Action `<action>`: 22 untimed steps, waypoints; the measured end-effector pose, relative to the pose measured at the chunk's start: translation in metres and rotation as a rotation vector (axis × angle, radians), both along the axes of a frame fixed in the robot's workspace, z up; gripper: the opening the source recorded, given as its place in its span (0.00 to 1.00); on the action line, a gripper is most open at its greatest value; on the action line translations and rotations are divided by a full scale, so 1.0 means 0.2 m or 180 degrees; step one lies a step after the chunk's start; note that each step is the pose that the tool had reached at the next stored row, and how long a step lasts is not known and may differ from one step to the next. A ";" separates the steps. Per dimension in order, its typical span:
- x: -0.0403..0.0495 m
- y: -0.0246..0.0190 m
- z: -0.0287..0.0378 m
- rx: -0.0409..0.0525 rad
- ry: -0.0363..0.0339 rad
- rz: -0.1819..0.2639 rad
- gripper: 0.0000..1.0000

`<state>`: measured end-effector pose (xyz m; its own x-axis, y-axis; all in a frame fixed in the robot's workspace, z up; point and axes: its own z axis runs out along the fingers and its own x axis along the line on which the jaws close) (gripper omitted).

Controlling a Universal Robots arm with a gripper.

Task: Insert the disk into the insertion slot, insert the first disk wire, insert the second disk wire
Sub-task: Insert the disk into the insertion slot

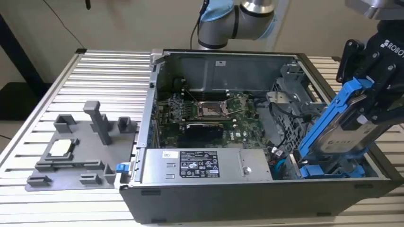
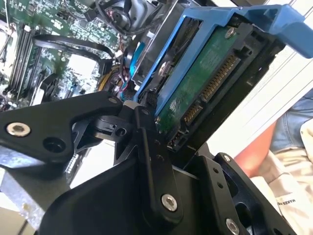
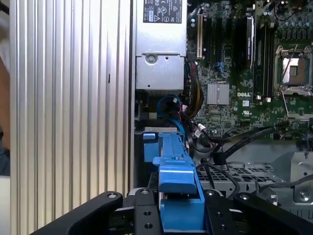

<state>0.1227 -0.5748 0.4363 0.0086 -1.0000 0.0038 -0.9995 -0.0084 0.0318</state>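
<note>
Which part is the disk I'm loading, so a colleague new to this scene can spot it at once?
Find the open computer case on the slatted table. At its end on the exterior view's right, the hand grips the disk, tilted steeply. It is a flat silver drive in a bright blue carrier, unlike the large grey labelled power-supply box inside the case.

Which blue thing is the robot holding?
The blue-framed disk, tilted up in the gripper. The other blue carrier sits low in the computer case, not held.
</note>
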 end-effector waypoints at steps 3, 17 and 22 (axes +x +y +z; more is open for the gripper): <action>0.000 0.000 -0.014 0.0000 -0.0001 0.0000 0.33; 0.001 0.000 -0.071 0.0000 -0.0010 0.0037 0.33; 0.007 0.000 -0.091 0.0000 -0.0016 0.0051 0.33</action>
